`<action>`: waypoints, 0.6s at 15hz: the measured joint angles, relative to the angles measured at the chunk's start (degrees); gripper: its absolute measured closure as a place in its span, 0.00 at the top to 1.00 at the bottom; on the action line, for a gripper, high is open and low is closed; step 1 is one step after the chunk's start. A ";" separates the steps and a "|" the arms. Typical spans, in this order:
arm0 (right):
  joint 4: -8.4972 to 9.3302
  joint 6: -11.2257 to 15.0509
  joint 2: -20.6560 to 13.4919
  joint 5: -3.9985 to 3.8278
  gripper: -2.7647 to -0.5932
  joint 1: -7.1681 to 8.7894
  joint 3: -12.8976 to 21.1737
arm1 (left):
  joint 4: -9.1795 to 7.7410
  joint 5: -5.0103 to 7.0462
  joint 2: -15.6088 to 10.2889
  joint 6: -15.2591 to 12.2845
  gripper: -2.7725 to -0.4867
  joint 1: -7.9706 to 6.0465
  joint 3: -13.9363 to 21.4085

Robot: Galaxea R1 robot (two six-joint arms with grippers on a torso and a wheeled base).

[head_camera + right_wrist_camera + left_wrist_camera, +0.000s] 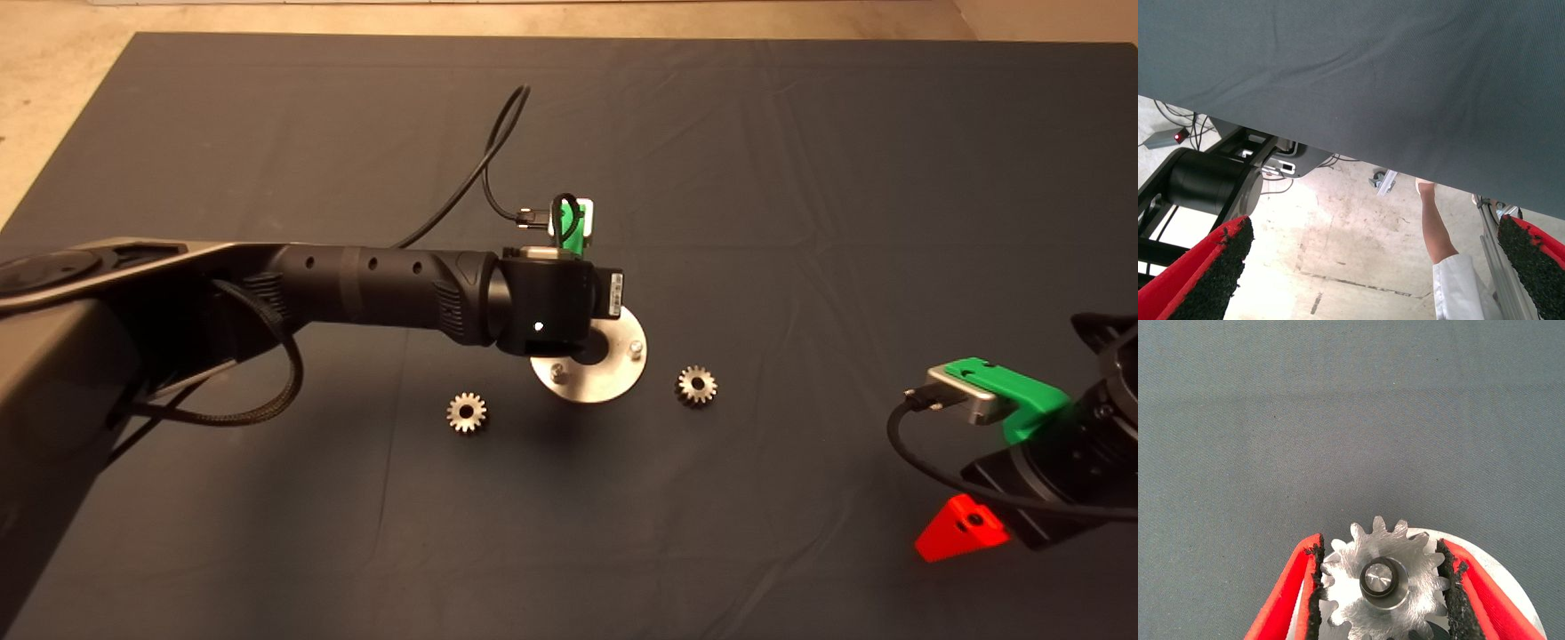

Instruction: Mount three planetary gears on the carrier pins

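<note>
Left gripper [1381,587] over carrier disc [613,373]; fingers clamped on a gear [1386,583] just above a pin [1377,577].
Two gears [467,412] [697,386] lay on mat [800,178] flanking disc. Right gripper [1371,273] parked lower right, fingers apart.

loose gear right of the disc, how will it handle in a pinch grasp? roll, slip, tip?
The gear right of the disc lies flat on the mat, so it probably won't roll unless stood on edge. It looks like solid metal: likely stiff and heavy for its size. Its teeth should bite the padded fingers, as on the gear held by the left gripper, so slipping seems unlikely.
</note>
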 joint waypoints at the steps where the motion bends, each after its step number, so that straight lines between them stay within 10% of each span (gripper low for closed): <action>1: -0.02 0.00 0.00 -0.02 0.98 0.00 0.00 | -0.02 0.00 0.00 0.00 0.24 0.00 0.09; 9: 0.00 0.00 0.00 -0.02 0.98 0.00 0.00 | 0.83 0.07 0.12 0.02 0.36 -0.04 1.35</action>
